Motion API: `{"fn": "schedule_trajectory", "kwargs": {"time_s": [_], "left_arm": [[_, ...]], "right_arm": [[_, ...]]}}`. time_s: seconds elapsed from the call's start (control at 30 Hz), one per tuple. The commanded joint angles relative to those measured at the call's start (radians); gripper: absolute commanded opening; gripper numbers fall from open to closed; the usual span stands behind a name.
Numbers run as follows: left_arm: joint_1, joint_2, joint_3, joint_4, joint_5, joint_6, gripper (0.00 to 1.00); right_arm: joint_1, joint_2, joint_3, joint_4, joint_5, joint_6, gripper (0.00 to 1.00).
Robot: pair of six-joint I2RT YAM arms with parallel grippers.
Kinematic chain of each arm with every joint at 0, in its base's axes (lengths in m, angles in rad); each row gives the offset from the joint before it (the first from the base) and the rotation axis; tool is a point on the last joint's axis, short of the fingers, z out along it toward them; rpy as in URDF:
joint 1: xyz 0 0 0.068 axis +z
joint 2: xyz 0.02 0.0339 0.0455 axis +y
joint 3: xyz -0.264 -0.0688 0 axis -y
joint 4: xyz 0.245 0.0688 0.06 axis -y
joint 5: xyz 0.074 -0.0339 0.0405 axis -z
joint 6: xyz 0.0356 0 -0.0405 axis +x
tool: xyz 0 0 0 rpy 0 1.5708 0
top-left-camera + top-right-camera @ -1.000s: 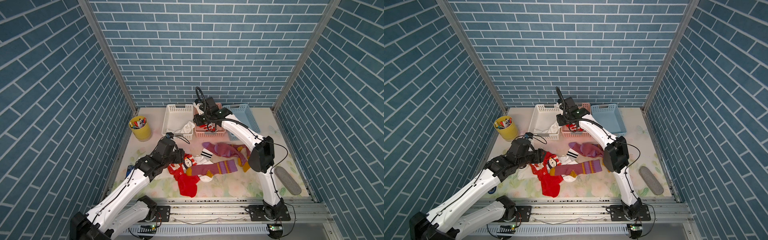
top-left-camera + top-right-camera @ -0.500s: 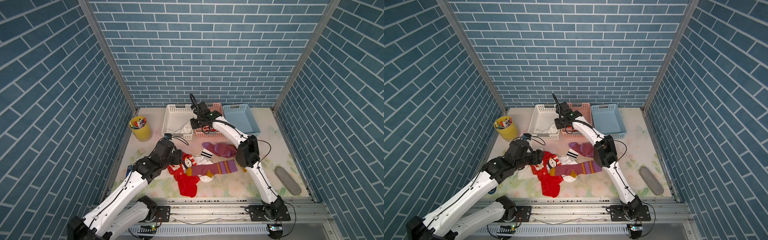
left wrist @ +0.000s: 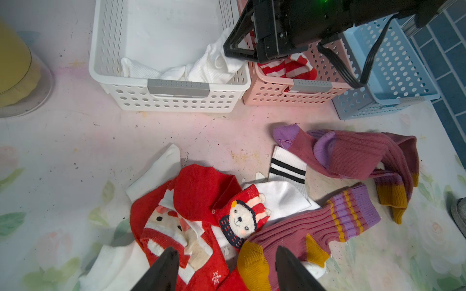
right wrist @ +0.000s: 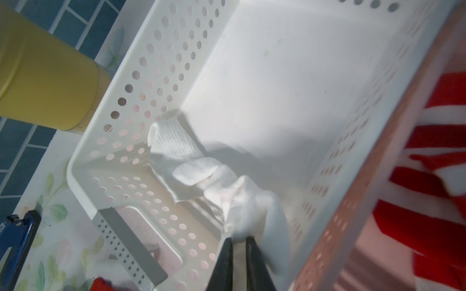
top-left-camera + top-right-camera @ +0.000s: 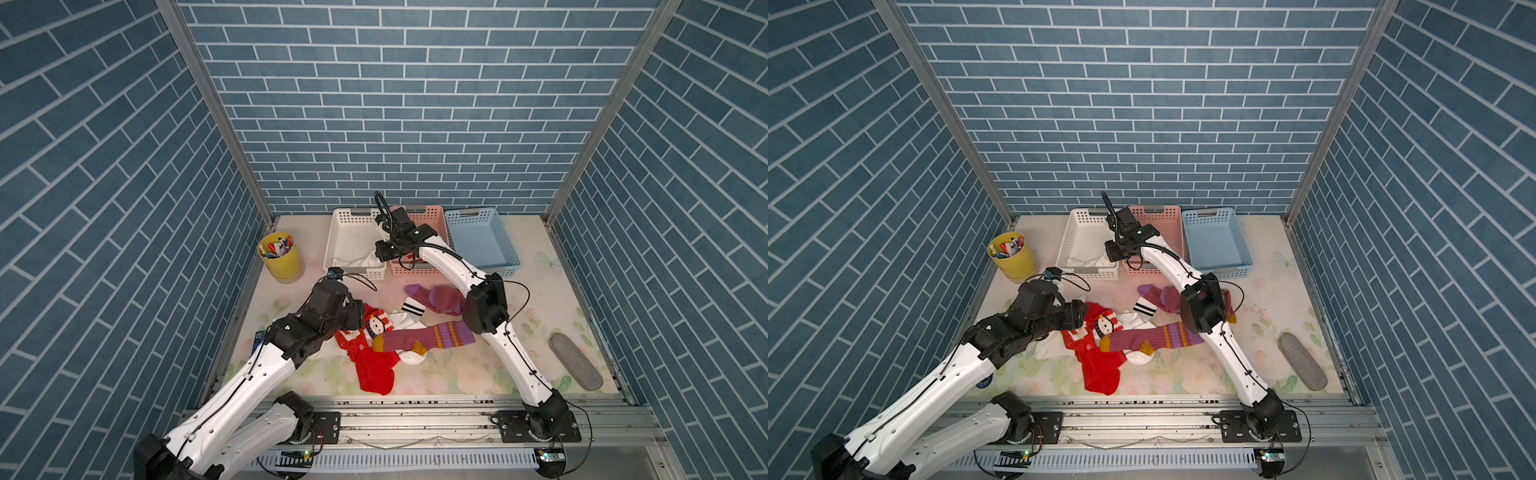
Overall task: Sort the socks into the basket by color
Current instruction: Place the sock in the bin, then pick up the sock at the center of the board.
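Right gripper (image 4: 238, 243) is coming down over the white basket (image 5: 334, 239), at its lower right corner in both top views. Its fingers are squeezed almost together, with a fold of the white sock (image 4: 196, 173) pinched between the tips. The rest of that sock is bunched up along the basket's front wall.

The pink basket (image 3: 267, 97) sits right beside the white one with a red-white striped sock (image 3: 287, 69) inside. The blue basket (image 5: 478, 237) is the right end of the row, all up in the middle of the frame against the back wall.

Left gripper (image 3: 225, 249) has its fingers spread wide and isn't gripping anything. It hangs over the left edge of the sock pile, centre of the frame. In the left wrist view one finger sits over the red printed fabric and the other over a mustard toe. Can't tell if either actually touches.

The pile on the mat:
- The snowman sock (image 5: 376, 326) is on top at the left.
- A plain red sock (image 5: 376, 370) trails toward the bottom edge.
- A mauve striped sock (image 5: 428, 337) lies across both of those.
- A white sock with black bands (image 5: 412, 308) pokes out just above.
- A second mauve sock (image 5: 436, 299) is crumpled at the upper right, partly under the right arm's elbow.

The yellow cup (image 5: 282, 262) of pens is left of the baskets. The grey oval pad (image 5: 575, 360) is lower right, well apart from everything.
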Motion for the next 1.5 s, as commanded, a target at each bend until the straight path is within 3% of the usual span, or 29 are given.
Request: {"fn": "schedule_trajectory", "kwargs": {"time_s": [0.0, 0.27, 0.53, 1.03, 1.47], "left_arm": [[-0.004, -0.013, 0.015, -0.023, -0.019, -0.002, 0.68], [-0.005, -0.019, 0.013, -0.029, -0.022, -0.002, 0.68], [-0.006, -0.015, 0.009, -0.001, 0.014, 0.003, 0.68], [-0.132, 0.064, 0.023, 0.052, -0.014, 0.006, 0.7], [-0.316, 0.345, 0.121, 0.184, -0.034, 0.002, 0.71]], "right_arm": [[0.012, 0.025, 0.041, -0.027, -0.083, -0.004, 0.15], [0.015, 0.019, 0.058, -0.019, -0.181, -0.032, 0.19], [0.014, -0.143, -0.056, 0.011, -0.086, -0.068, 0.2], [-0.028, -0.721, -0.822, 0.247, 0.151, 0.013, 0.23], [-0.178, -1.098, -1.275, 0.304, 0.286, 0.107, 0.29]]}}
